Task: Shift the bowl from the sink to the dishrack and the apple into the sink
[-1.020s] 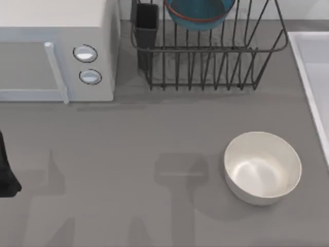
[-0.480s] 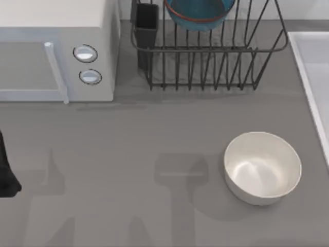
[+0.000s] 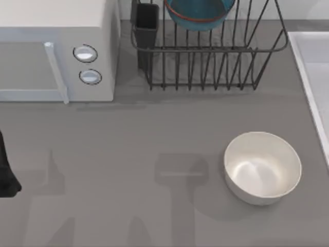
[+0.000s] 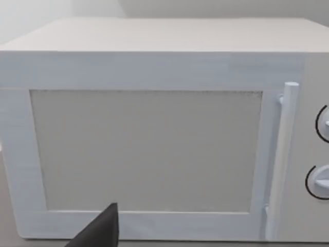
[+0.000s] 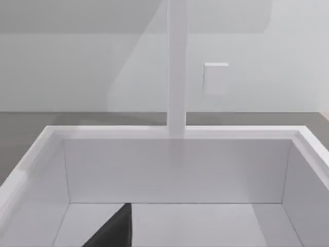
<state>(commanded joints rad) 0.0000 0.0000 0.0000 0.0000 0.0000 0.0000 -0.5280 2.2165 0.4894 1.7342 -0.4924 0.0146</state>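
The teal bowl (image 3: 199, 14) sits in the black wire dishrack (image 3: 216, 62), well apart from the sink (image 3: 303, 56). It looks rigid, light and smooth-glazed; its thin rim seems the surest hold. The left gripper (image 3: 7, 172) rests at the table's left edge; whether its fingers are spread cannot be told.

No visible change across top-view frames: bowl (image 3: 198, 13), dishrack (image 3: 208, 51), white bowl (image 3: 262, 167) hold same positions.
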